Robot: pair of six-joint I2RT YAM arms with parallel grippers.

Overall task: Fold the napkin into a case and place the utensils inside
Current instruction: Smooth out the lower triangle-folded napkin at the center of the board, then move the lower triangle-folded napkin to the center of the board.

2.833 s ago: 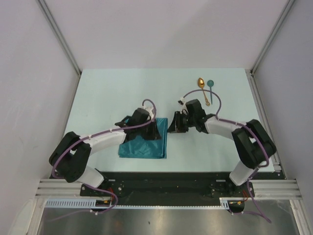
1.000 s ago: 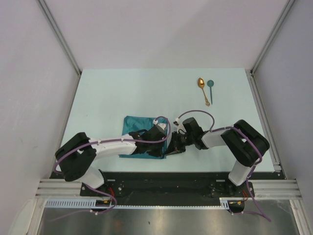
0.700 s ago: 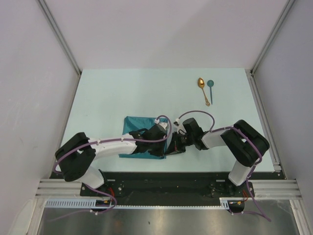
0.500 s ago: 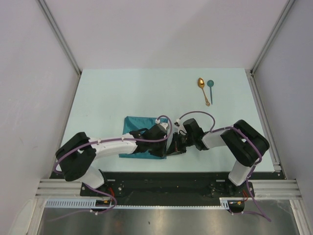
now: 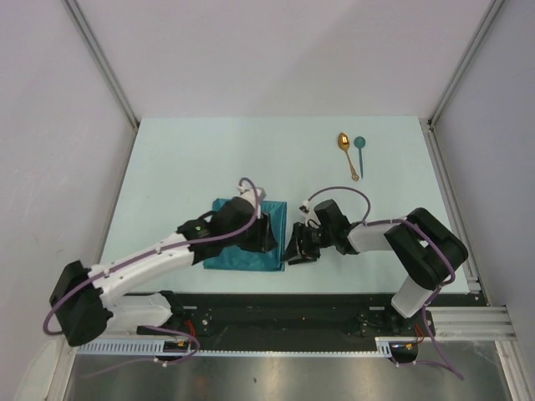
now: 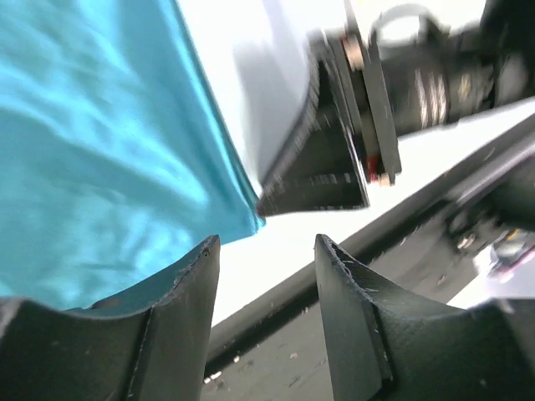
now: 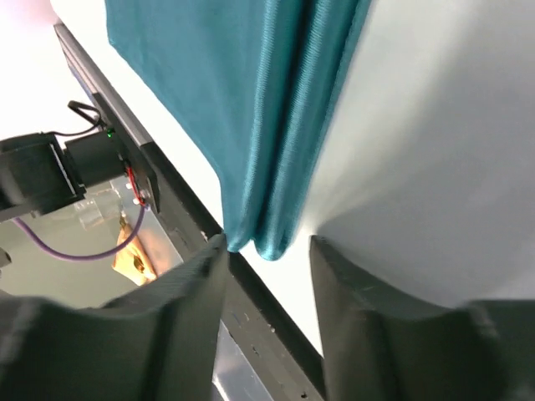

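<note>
The teal napkin (image 5: 230, 252) lies flat near the table's front edge, folded into a broad rectangle; no case shows. My left gripper (image 5: 267, 237) hovers over its right part, open with nothing between the fingers; the left wrist view shows the cloth (image 6: 100, 159) beyond the left finger. My right gripper (image 5: 293, 251) sits just right of the napkin's near right corner, open and empty. That folded corner (image 7: 267, 234) hangs just past its fingertips. The utensils lie far right at the back, a gold spoon (image 5: 344, 144) and a teal spoon (image 5: 359, 144), side by side.
The black front rail (image 5: 276, 292) runs just below the napkin and both grippers. White walls close in the table on the left, back and right. My two grippers are close together, the right one (image 6: 334, 167) showing in the upper right of the left wrist view.
Both grippers have opened and let go of the napkin's near right edge. My left gripper has lifted and drawn back over the cloth, and its arm has swung outward to the left.
</note>
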